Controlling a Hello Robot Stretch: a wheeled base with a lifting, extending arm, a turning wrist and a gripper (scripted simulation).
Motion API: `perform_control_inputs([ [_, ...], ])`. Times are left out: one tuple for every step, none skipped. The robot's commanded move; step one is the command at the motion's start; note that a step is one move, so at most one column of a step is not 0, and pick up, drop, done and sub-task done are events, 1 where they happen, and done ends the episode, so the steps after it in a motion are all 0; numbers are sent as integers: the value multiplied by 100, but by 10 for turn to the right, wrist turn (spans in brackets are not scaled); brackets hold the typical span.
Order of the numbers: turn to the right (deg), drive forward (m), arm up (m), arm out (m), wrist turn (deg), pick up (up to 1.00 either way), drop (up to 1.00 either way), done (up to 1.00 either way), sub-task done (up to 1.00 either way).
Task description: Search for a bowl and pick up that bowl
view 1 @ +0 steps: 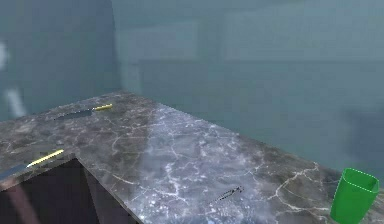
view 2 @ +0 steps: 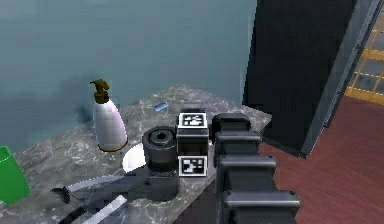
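In the arm side view a white round thing (view 2: 133, 157) lies on the dark marble counter (view 2: 60, 150), mostly hidden behind the gripper's dark body; I cannot tell whether it is a bowl. The arm (view 2: 245, 180) rises from the bottom edge, with its two white marked squares (view 2: 192, 122) at the far end. The gripper (view 2: 85, 198) reaches left of them, low over the counter, its fingers toward the view's lower left. I cannot tell whether it holds anything.
A white soap dispenser (view 2: 108, 122) stands just behind the white thing. A green cup (view 1: 354, 196) (view 2: 10, 176) stands near the counter's edge. Yellow-handled knives (view 1: 45, 158) and a small dark object (view 1: 229, 193) lie on the counter (view 1: 180, 150). A dark tall panel (view 2: 300, 70) stands at the right.
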Motion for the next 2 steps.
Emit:
perform_control_inputs([
  [0, 0, 0, 0, 450, 0, 0, 0, 0],
  [0, 0, 0, 0, 120, 0, 0, 0, 0],
])
